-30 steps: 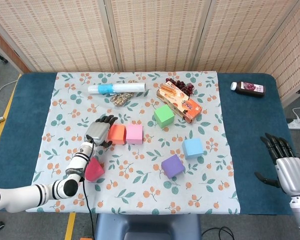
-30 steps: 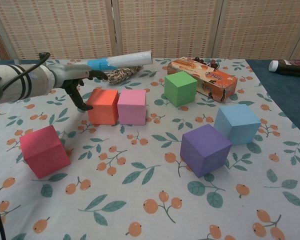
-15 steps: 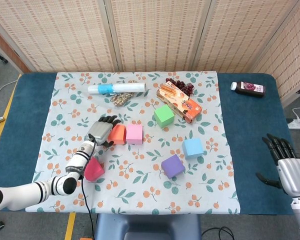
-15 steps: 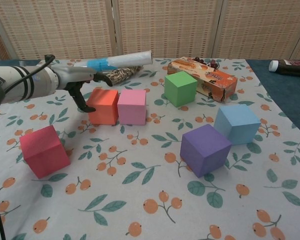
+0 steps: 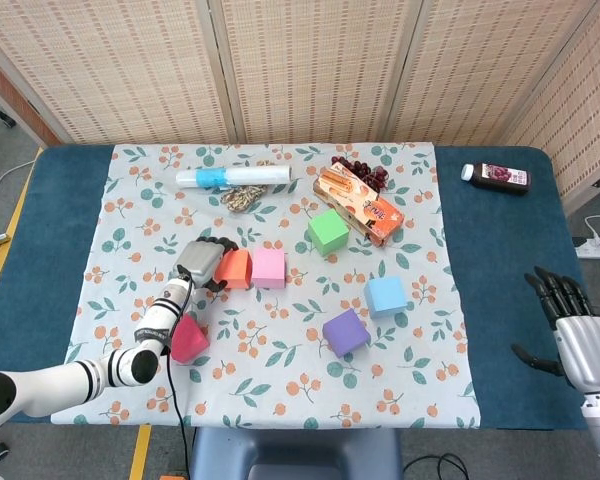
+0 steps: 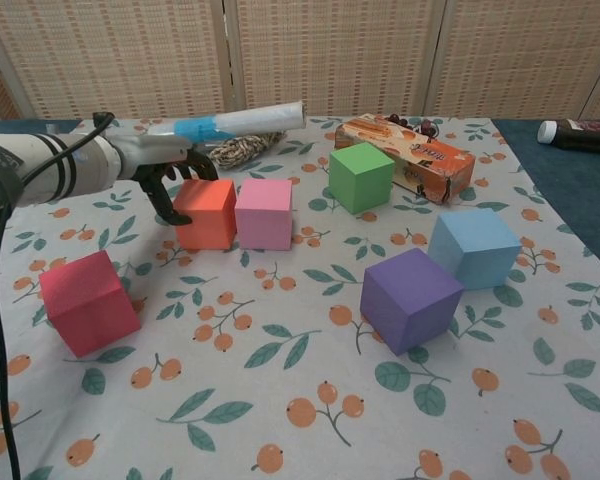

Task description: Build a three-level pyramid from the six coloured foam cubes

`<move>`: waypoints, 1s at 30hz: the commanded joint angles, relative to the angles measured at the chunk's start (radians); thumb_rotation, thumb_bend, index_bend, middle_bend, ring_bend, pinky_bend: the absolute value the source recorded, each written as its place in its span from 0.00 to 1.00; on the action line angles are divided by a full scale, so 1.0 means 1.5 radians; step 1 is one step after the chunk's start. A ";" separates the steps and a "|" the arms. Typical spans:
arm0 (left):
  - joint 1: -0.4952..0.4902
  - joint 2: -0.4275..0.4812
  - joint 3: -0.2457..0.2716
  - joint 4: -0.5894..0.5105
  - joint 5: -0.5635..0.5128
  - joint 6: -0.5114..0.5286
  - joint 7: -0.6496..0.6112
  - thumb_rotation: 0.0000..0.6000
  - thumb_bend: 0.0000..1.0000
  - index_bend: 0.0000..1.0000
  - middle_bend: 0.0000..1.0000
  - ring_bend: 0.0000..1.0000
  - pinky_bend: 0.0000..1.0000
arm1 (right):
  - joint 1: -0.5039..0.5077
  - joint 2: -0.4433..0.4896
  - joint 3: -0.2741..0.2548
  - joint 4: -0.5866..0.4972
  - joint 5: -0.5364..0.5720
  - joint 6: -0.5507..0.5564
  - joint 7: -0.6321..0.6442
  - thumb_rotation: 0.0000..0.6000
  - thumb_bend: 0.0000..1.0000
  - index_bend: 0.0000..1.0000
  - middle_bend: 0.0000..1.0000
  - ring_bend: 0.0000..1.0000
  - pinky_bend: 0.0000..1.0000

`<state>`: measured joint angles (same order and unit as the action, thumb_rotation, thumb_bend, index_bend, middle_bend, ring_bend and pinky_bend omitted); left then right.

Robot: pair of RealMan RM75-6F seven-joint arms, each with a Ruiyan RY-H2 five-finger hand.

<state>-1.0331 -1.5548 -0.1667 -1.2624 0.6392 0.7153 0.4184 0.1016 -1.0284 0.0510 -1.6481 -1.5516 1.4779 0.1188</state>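
My left hand (image 5: 202,262) (image 6: 158,165) is at the left side of the orange cube (image 5: 234,268) (image 6: 207,213). Its fingers curl over the cube's far left corner and touch it without lifting it. The pink cube (image 5: 269,267) (image 6: 265,213) stands close beside the orange one on its right. The red cube (image 5: 188,340) (image 6: 88,302) lies tilted near the front left. Apart from these sit the green cube (image 5: 328,231) (image 6: 361,177), the blue cube (image 5: 386,296) (image 6: 474,248) and the purple cube (image 5: 345,332) (image 6: 411,298). Far right, my right hand (image 5: 575,335) hovers with fingers spread, holding nothing.
An orange snack box (image 5: 358,203) (image 6: 405,155) lies behind the green cube, with dark berries (image 5: 365,172) beyond it. A white roll with a blue band (image 5: 235,177) (image 6: 235,121) and a rope bundle (image 5: 242,197) lie at the back. A dark bottle (image 5: 497,176) lies at the back right.
My left hand has edged right onto the orange cube and its fingers have curled more over the corner. The cubes and the right hand have barely moved.
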 commanded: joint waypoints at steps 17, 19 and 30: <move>-0.021 -0.007 0.000 -0.005 -0.035 0.013 0.023 1.00 0.32 0.28 0.18 0.18 0.20 | -0.008 0.000 0.001 0.004 0.008 0.006 0.000 1.00 0.00 0.00 0.00 0.00 0.00; -0.023 -0.009 0.001 -0.003 -0.040 0.013 0.025 1.00 0.32 0.28 0.18 0.18 0.20 | -0.009 0.001 0.002 0.004 0.007 0.007 0.001 1.00 0.00 0.00 0.00 0.00 0.00; -0.030 -0.013 -0.002 0.003 -0.048 0.012 0.026 1.00 0.32 0.27 0.18 0.18 0.20 | -0.014 0.004 0.003 0.003 0.010 0.012 0.003 1.00 0.00 0.00 0.00 0.00 0.00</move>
<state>-1.0782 -1.5742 -0.1703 -1.2582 0.5665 0.7329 0.4571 0.0806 -1.0227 0.0549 -1.6436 -1.5360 1.4960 0.1231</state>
